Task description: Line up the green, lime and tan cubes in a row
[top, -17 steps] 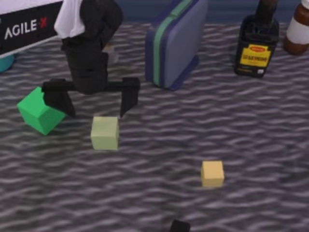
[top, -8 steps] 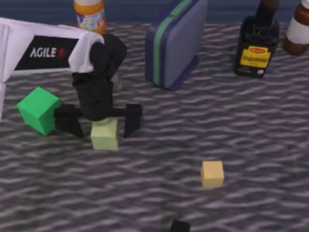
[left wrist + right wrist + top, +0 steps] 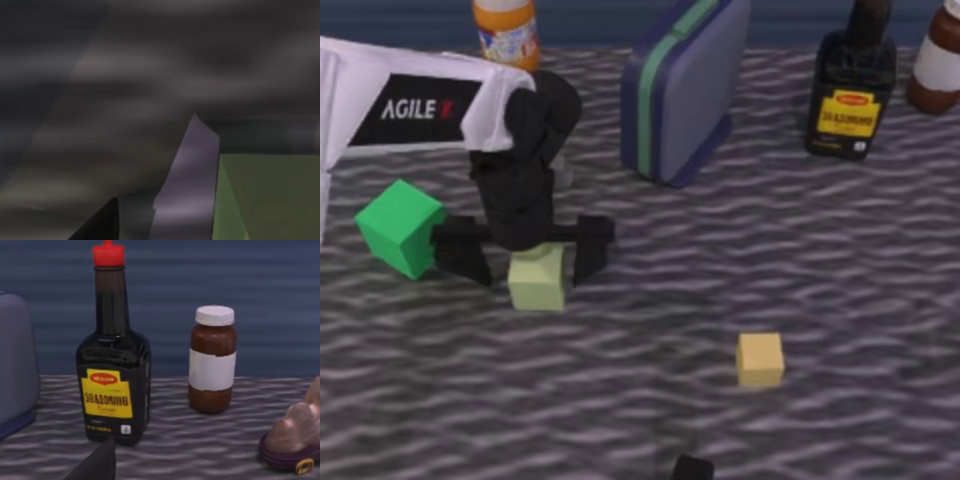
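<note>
Left gripper (image 3: 524, 256) is down over the lime cube (image 3: 538, 279), fingers spread wide, one on each side of the cube and not touching it; nothing gripped. The left-hand finger (image 3: 463, 250) sits between the lime cube and the green cube (image 3: 398, 226), just beside the green one. Left wrist view: lime cube (image 3: 267, 197) fills one corner up close, a dark fingertip (image 3: 100, 225) in frame apart from it, worktop (image 3: 125, 75) behind.

Cube positions on the worktop (image 3: 840, 260), top view:
- green cube: far left, turned at an angle
- lime cube: just right of it, slightly nearer the front edge
- tan cube (image 3: 760, 359): well apart, right of centre and closer to the front
- not in a row

Small black block (image 3: 692, 468) at the front edge, below and left of the tan cube.

Back of the worktop: orange bottle (image 3: 506, 31) behind the left arm, blue-grey case (image 3: 682, 85) with a green stripe in the middle, dark sauce bottle (image 3: 854, 88) with a yellow label and a brown jar (image 3: 938, 58) at the right.

Right arm isn't in the top view. Its wrist view looks at the sauce bottle (image 3: 114, 367) and the white-capped jar (image 3: 212, 360); only one dark fingertip (image 3: 97, 465) shows, so can't tell if the right gripper is open or closed.
</note>
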Robot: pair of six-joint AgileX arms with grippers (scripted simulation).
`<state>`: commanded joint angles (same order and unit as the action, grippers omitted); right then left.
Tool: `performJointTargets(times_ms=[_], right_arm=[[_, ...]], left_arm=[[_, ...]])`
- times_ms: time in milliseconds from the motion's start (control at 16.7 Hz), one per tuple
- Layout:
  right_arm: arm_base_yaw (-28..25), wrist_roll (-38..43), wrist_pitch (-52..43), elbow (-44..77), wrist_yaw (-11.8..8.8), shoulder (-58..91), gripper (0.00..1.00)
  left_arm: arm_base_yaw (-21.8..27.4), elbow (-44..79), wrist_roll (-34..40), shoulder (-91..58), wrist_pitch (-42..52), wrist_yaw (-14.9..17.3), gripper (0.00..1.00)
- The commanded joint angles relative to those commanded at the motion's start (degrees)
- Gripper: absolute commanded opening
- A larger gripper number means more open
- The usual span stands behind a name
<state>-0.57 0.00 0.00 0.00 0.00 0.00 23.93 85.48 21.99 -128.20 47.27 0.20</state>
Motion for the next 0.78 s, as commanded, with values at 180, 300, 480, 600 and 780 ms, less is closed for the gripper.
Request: performJointTargets(times_ms=[180, 300, 480, 600, 780], right_arm=[[0.0, 0.0, 0.0, 0.0, 0.0, 0.0, 1.00], [0.0, 0.0, 0.0, 0.0, 0.0, 0.0, 1.00], [0.0, 0.0, 0.0, 0.0, 0.0, 0.0, 1.00], [0.0, 0.0, 0.0, 0.0, 0.0, 0.0, 1.00], [0.0, 0.0, 0.0, 0.0, 0.0, 0.0, 1.00]], left_arm=[[0.0, 0.0, 0.0, 0.0, 0.0, 0.0, 0.47], [0.0, 0.0, 0.0, 0.0, 0.0, 0.0, 0.32], [0.0, 0.0, 0.0, 0.0, 0.0, 0.0, 0.10], [0.0, 0.0, 0.0, 0.0, 0.0, 0.0, 0.00], [0.0, 0.0, 0.0, 0.0, 0.0, 0.0, 0.00]])
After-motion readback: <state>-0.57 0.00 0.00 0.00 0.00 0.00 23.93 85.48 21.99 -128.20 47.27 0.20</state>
